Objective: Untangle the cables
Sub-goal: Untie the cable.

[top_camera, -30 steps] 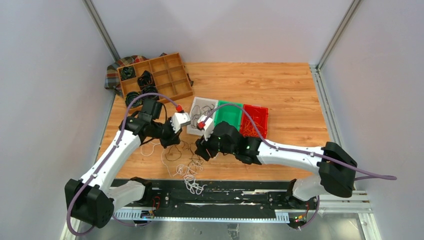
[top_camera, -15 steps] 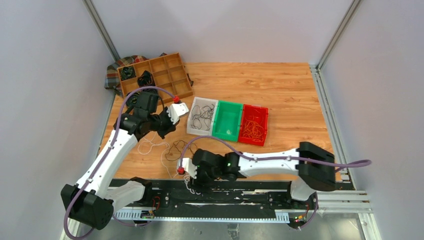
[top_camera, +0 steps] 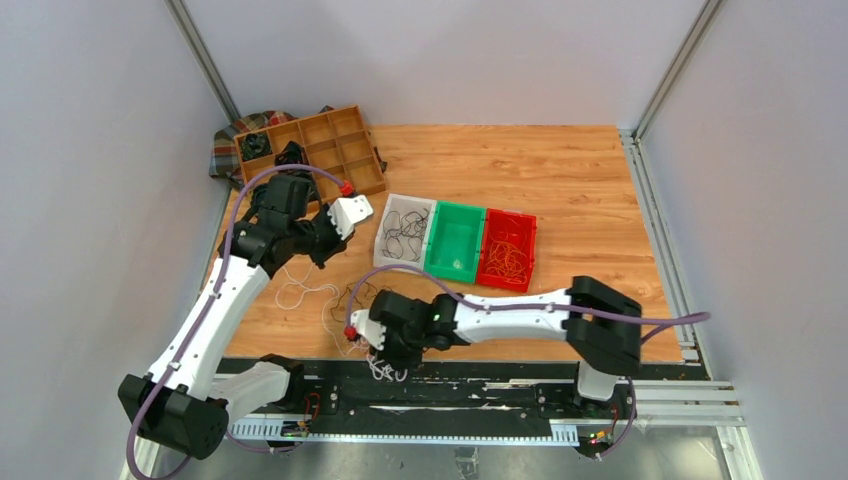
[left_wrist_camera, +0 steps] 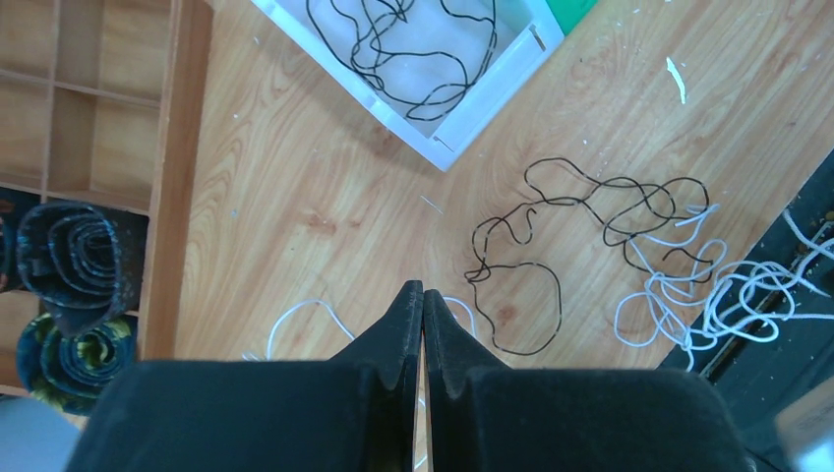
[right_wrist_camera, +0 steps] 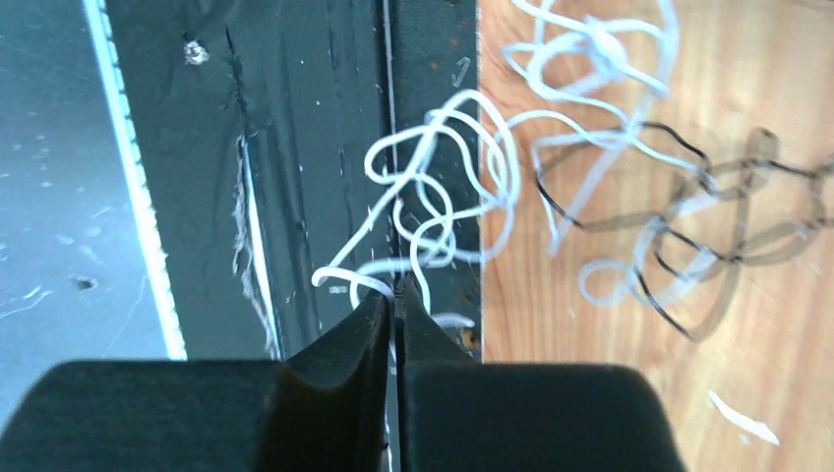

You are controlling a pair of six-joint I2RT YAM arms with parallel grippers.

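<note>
Our right gripper [right_wrist_camera: 395,295] sits low at the near edge of the table [top_camera: 560,170], fingers together and pinching a strand of the white cable [right_wrist_camera: 595,44], which spills over the black rail [right_wrist_camera: 325,147]. Just beyond, a black cable [right_wrist_camera: 759,157] loops through the white one on the wood. Our left gripper [left_wrist_camera: 423,295] hovers left of the white bin [left_wrist_camera: 413,133], fingers pressed together; we cannot tell if they hold anything.

Left hand [left_wrist_camera: 422,290] shut — right hand [right_wrist_camera: 395,295] shut, low.
</note>
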